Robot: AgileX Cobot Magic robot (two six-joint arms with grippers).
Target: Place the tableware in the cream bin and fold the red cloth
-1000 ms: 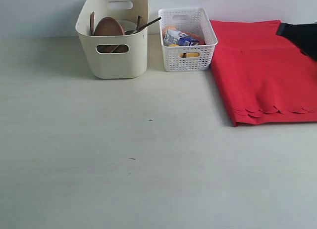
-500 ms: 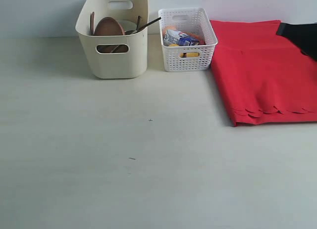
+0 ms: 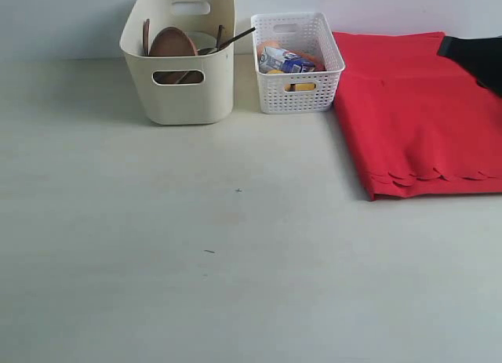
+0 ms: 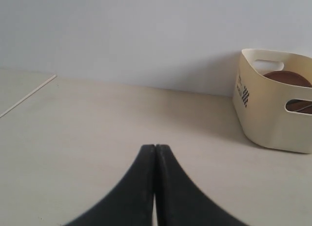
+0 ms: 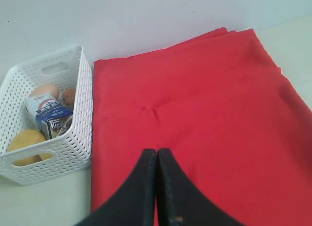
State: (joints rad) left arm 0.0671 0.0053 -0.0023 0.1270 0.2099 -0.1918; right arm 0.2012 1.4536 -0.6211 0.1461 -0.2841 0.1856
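The cream bin stands at the back left and holds tableware: a brown plate on edge, a pale bowl behind it and a dark-handled spoon sticking out over the rim. The bin also shows in the left wrist view with the plate inside. The red cloth lies folded flat at the right, scalloped edge toward the front. My right gripper hovers shut and empty above the cloth; in the exterior view it shows only as a black shape. My left gripper is shut and empty over bare table.
A white lattice basket sits between the bin and the cloth, holding a blue-white carton and yellow food. In the right wrist view the basket is beside the cloth's edge. A pale wall runs behind everything.
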